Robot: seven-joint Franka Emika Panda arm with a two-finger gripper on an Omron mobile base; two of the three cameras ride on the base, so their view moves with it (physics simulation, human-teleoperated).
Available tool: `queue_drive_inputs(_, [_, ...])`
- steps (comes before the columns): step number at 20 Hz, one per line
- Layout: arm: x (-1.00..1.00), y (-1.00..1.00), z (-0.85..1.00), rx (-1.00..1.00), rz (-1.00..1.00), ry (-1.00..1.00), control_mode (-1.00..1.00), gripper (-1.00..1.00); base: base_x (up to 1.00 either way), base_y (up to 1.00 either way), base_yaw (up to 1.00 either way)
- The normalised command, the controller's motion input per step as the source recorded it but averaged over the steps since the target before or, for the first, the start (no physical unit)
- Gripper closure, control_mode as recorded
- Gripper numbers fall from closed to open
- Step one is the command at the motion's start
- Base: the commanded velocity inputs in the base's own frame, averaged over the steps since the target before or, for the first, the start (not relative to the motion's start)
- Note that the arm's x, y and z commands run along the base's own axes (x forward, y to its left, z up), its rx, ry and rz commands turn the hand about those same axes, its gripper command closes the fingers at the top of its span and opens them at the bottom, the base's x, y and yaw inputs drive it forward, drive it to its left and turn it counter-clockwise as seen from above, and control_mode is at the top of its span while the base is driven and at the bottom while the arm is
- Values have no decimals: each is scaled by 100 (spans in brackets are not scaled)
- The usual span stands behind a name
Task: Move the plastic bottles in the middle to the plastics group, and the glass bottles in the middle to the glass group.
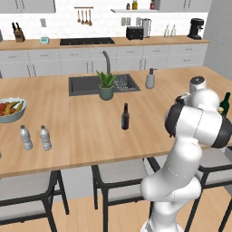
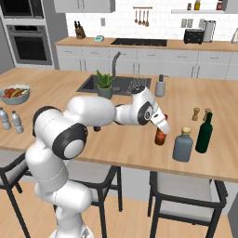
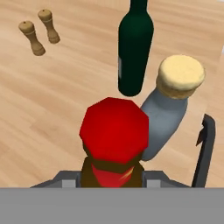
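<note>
Your gripper (image 2: 161,131) is clamped on the brown glass bottle with the red neck and cap (image 3: 114,144); the hand view shows the neck between the jaws, one finger pressed on each side. In the right base view the bottle's base (image 2: 160,138) sits at or just above the wooden island counter (image 2: 130,148) (contact cannot be told). Just beyond the jaws stand the squat grey-blue bottle with a tan cork stopper (image 3: 168,109) and the tall dark green wine bottle (image 3: 134,48). Two small wooden shakers (image 3: 39,31) lie farther off. The near-black slim bottle with a blue label (image 1: 125,117) stands mid-counter, well apart from the jaws. Two small clear plastic water bottles with grey caps (image 1: 35,137) stand together at the far end of the counter.
</note>
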Motion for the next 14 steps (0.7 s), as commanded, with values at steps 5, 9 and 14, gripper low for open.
queue_drive_inputs(5, [0, -14, 0, -1, -13, 0, -100, 100, 0, 0, 0])
queue_drive_inputs(9, [0, -4, -6, 0, -10, 0, -100, 100, 0, 0, 0])
queue_drive_inputs(14, [0, 0, -32, -2, -7, 0, -100, 100, 0, 0, 0])
